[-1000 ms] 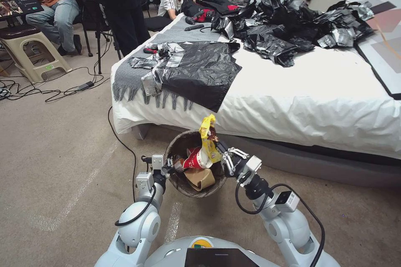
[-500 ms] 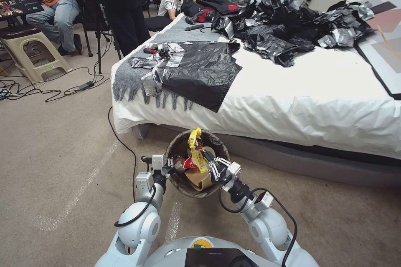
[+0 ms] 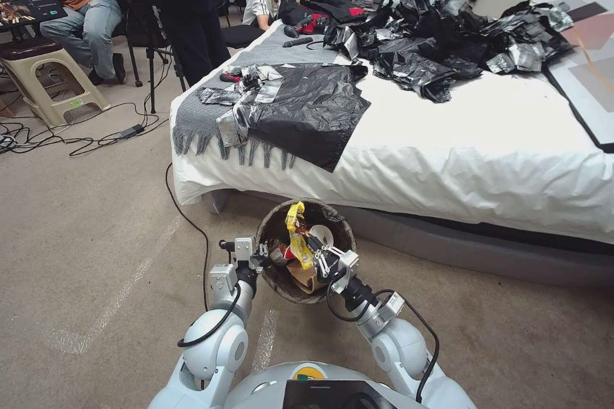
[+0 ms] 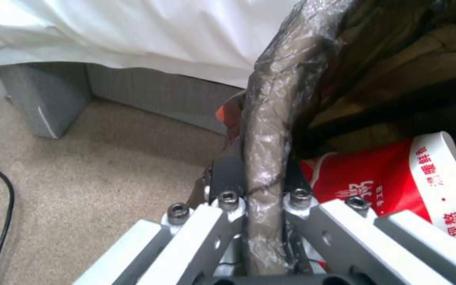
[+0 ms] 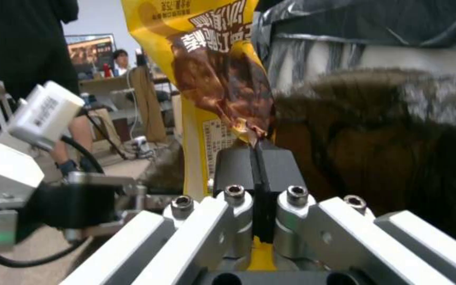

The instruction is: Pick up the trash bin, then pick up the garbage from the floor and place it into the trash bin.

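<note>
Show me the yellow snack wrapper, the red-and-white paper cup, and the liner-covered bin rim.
yellow snack wrapper [image 5: 212, 75], right wrist view, printed face above the pads
red-and-white paper cup [image 4: 392, 182], left wrist view, red side
bin rim [image 4: 270, 130], left wrist view, bag-wrapped edge

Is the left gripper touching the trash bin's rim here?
Touching. The left wrist view shows the left gripper shut on the liner-covered rim of the trash bin, a finger on each side.

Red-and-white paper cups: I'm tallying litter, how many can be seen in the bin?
1: a red-and-white paper cup lies inside the trash bin, near the left gripper clamping the rim. More may be buried.
</note>
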You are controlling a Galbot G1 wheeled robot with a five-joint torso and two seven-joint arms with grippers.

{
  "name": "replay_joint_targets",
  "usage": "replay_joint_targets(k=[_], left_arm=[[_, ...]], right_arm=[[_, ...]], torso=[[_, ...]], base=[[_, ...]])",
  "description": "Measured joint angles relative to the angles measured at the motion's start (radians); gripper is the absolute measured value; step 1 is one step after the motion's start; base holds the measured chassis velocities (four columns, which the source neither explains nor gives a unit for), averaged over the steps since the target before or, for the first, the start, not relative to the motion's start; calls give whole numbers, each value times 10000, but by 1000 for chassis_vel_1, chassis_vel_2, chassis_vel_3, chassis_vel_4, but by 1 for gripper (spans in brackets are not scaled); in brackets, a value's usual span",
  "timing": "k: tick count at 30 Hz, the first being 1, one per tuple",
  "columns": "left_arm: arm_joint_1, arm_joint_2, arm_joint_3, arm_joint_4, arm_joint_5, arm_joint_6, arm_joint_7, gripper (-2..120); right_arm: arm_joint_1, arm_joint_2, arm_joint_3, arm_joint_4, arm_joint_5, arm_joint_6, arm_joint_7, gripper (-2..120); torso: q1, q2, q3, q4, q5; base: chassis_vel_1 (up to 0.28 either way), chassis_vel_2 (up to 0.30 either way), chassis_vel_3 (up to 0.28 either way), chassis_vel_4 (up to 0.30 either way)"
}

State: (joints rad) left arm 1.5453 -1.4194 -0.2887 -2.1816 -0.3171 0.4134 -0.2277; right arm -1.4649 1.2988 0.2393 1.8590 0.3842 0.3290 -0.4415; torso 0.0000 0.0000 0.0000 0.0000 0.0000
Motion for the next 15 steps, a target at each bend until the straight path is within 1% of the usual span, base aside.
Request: replay_joint_targets(k=[7,8,9,10,12,13,15], left_arm=[[43,26,2,-89,-34,45,-15,0],[66,37,3,-134,-61,92,-19,0],[78,45,9,-166,-74,133,-23,0],[78,45,9,-166,-74,133,-23,0],[87,53,29,-203,-84,197,-35,0],[87,53,29,-203,-84,197,-35,0],[92,56,29,-221,-86,237,-48,0]], right_arm=[[52,23,-11,-192,-149,-1,104,0],[59,23,-10,-228,-201,-6,122,-1],[60,24,-5,-245,-247,-11,122,3],[60,24,-5,-245,-247,-11,122,3],[56,24,4,-253,-289,-15,122,12],[56,24,4,-253,-289,-15,122,12],[43,21,10,-254,-309,-15,114,20]], torso=[[0,0,0,0,0],[0,0,0,0,1],[0,0,0,0,0],[0,0,0,0,0],[0,0,0,0,0],[0,0,0,0,0],[0,0,0,0,0]], base=[[0,0,0,0],[0,0,0,0],[0,0,0,0],[0,0,0,0],[0,0,0,0],[0,0,0,0],[0,0,0,0]])
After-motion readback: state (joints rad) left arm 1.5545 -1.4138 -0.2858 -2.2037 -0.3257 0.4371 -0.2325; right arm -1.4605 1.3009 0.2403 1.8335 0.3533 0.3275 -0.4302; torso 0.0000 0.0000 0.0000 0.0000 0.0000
